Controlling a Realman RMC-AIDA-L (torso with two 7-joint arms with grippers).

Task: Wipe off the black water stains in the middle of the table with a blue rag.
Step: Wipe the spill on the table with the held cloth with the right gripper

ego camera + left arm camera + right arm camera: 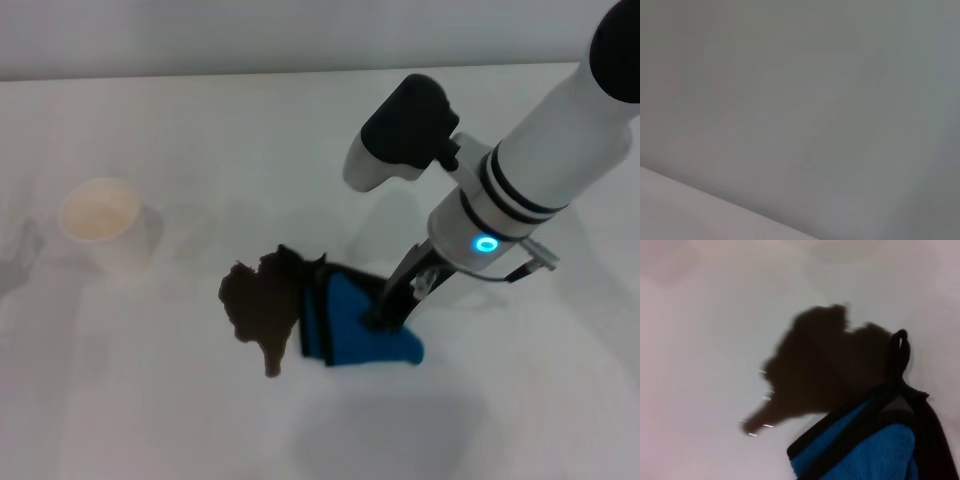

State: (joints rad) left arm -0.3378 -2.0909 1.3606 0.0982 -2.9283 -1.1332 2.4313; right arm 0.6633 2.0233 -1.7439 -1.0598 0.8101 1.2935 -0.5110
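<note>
1. Black water stains [262, 305] lie on the white table [150, 420] near its middle, one dark blotch with a short drip tail pointing toward the robot; the right wrist view shows the same blotch [827, 375] wide and unbroken, so little of it looks wiped yet.
2. The blue rag [355, 330] is bunched in the right gripper just right of the blotch, its black-edged left border touching or slightly overlapping the stain's right side, with its loop tab [900, 347] resting on the dark patch.
3. The right gripper [390, 310] comes down onto the rag's right half and appears to be pressing or pinching the cloth; its fingers look closed on the rag, though the contact is partly hidden.
4. To do the wipe well, the arm should probably keep steady downward pressure and drag the rag leftward across the whole blotch, then cover the drip tail, so the cloth does not fold or ride over the liquid.
5. A pale cup [100, 215] stands well to the left of the stain; a long leftward stroke could approach it, so the sweep is best ended short.
6. The left gripper is not in view; its wrist camera shows only a plain grey surface.
</note>
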